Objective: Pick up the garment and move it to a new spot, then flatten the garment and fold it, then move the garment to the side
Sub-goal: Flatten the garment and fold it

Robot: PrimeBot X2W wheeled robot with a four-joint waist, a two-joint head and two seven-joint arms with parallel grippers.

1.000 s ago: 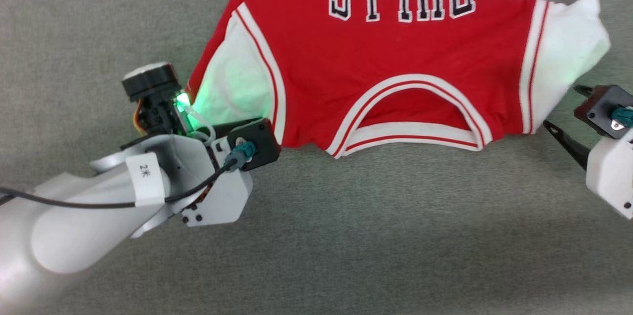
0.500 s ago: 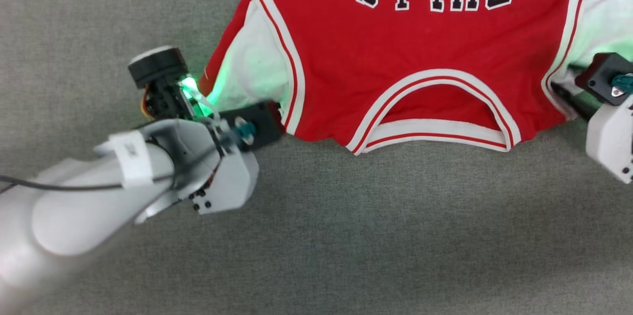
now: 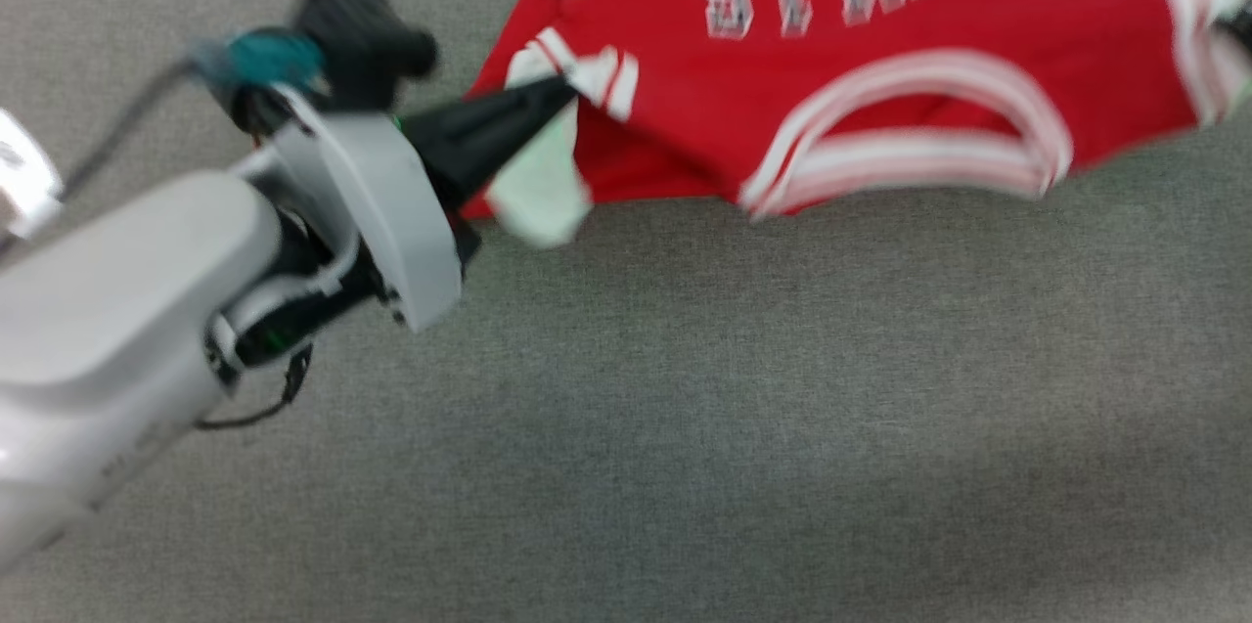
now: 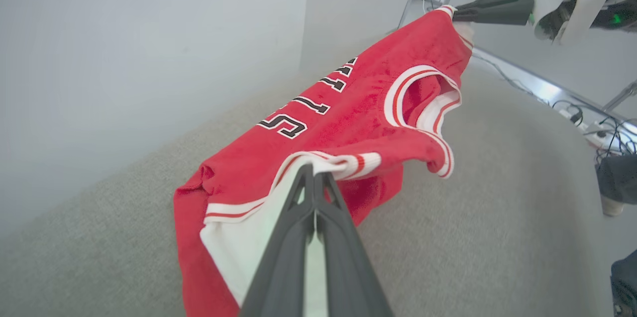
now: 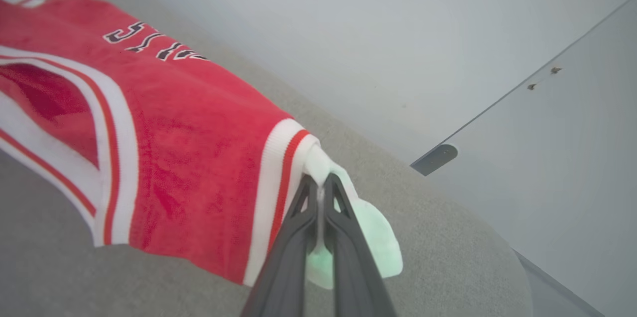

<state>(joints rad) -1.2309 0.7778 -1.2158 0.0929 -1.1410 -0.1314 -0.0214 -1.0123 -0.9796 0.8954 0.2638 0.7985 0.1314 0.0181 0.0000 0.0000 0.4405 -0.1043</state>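
Observation:
The garment (image 3: pixel 685 105), a red jersey with white sleeves, striped trim and black letters, hangs stretched between my two grippers above the grey surface. My left gripper (image 3: pixel 565 93) is shut on the striped trim at one shoulder, and the left wrist view shows its tips (image 4: pixel 314 170) pinching the cloth. In the right wrist view my right gripper (image 5: pixel 319 183) is shut on the white sleeve at the other shoulder. The left wrist view also shows the right gripper (image 4: pixel 457 12) holding the far corner of the garment (image 4: pixel 368 108). The lower part of the garment (image 5: pixel 199 148) sags toward the table.
A grey cloth-covered table (image 3: pixel 685 427) lies under the garment, and its rounded edge (image 4: pixel 572 167) shows in the left wrist view. Pale walls stand behind it. Cables and a power strip (image 4: pixel 602 133) lie on the floor beyond the edge.
Both grippers have shut on the shoulders and raised the garment off the table, stretching it between them. The left arm has turned over, and the head view is now blurred.

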